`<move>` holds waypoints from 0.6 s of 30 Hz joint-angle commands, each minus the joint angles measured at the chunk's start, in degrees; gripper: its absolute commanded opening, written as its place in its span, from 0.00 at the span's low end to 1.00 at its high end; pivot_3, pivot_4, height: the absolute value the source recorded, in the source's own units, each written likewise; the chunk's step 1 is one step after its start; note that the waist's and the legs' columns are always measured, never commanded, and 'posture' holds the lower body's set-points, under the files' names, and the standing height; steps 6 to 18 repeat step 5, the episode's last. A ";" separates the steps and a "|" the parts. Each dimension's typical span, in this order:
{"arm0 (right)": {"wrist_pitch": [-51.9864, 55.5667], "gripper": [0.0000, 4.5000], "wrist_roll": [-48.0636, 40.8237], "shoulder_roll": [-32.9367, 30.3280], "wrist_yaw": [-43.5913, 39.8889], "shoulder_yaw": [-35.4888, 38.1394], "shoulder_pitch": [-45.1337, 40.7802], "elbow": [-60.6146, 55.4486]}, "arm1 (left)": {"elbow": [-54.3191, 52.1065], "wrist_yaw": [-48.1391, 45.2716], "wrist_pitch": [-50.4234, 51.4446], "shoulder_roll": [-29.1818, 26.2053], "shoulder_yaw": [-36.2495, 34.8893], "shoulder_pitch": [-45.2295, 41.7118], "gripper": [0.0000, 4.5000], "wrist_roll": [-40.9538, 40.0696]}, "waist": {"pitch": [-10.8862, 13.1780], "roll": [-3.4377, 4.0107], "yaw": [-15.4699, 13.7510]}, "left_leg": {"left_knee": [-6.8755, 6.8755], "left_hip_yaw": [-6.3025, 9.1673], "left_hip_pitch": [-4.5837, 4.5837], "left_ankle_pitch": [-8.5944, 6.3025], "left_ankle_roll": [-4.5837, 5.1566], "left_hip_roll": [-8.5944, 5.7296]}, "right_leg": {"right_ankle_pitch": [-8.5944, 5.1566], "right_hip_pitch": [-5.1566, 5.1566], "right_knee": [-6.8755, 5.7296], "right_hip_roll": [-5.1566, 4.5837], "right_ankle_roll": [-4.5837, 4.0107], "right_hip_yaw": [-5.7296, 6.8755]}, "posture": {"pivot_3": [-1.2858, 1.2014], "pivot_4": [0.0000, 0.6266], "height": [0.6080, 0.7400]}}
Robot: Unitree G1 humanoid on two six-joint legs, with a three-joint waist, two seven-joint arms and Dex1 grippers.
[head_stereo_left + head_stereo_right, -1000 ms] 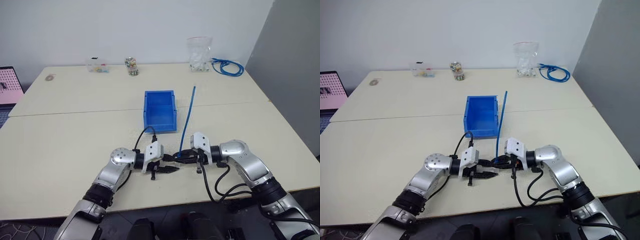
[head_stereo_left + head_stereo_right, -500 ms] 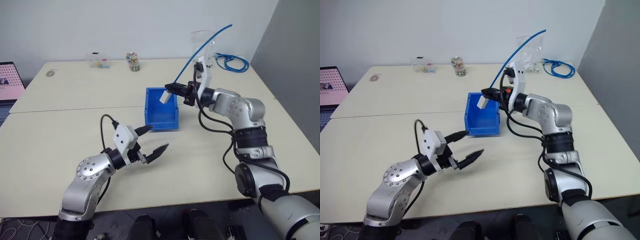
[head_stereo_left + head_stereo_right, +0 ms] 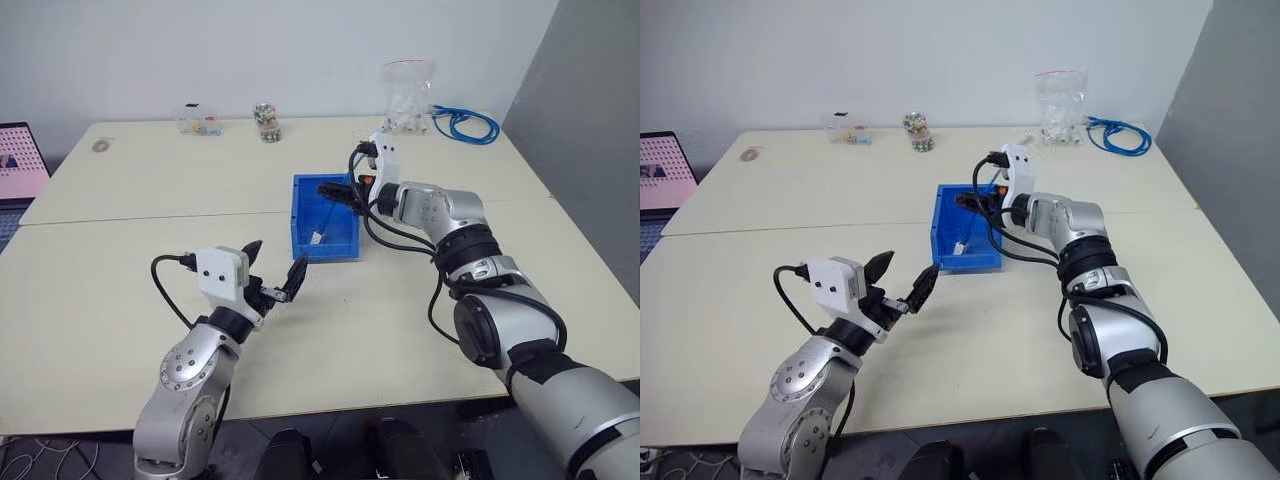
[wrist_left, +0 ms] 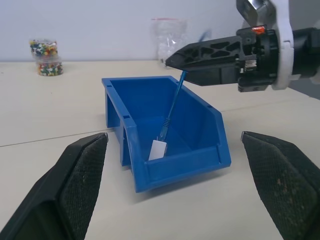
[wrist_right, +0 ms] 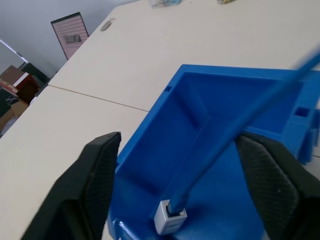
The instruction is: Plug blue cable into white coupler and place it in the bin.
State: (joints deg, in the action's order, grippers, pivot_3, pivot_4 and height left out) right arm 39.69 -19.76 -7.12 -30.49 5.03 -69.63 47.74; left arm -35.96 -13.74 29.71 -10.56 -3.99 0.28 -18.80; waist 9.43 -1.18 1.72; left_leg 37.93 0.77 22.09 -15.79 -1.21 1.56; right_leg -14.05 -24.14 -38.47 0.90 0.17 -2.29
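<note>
Looking over the table [image 3: 120, 270], I see the bin [image 4: 200, 117] near its middle, ahead of both arms. My right gripper [image 3: 335, 192] hangs over the bin's back rim, fingers spread, holding nothing. My left gripper [image 3: 272, 272], also spread and empty, sits just short of the bin's front lip. The cable [image 4: 171, 106] leans steeply inside, upper end by the right gripper, lower end plugged into the coupler [image 4: 158, 149] on the bin floor. I judge placement done; both arms should withdraw.

Head pair high above the table [image 3: 120, 290]; both wrist views close, the left level, the right tilted down, sharing the bin [image 4: 195, 125].
</note>
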 commanded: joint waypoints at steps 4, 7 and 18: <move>8.92 0.98 -1.43 -8.48 0.72 -0.66 14.76 -36.78 | 3.59 3.71 1.76 0.99 -0.72 -4.26 1.00 0.46 | -0.01 -0.01 -0.16 | -0.02 0.13 0.14 0.00 0.00 0.02 | -0.03 0.03 0.26 -0.02 0.11 0.05 | 0.52 0.24 1.00; 10.81 0.98 -2.27 -9.12 1.91 0.26 17.48 -41.95 | 4.22 4.26 1.80 0.68 -1.08 -4.85 1.00 1.08 | -0.01 -0.01 -0.16 | -0.03 0.17 0.21 0.00 0.00 0.04 | 0.03 0.04 0.35 -0.02 0.06 0.08 | 0.52 0.24 1.00; 10.81 0.98 -2.27 -9.12 1.91 0.26 17.48 -41.95 | 4.22 4.26 1.80 0.68 -1.08 -4.85 1.00 1.08 | -0.01 -0.01 -0.16 | -0.03 0.17 0.21 0.00 0.00 0.04 | 0.03 0.04 0.35 -0.02 0.06 0.08 | 0.52 0.24 1.00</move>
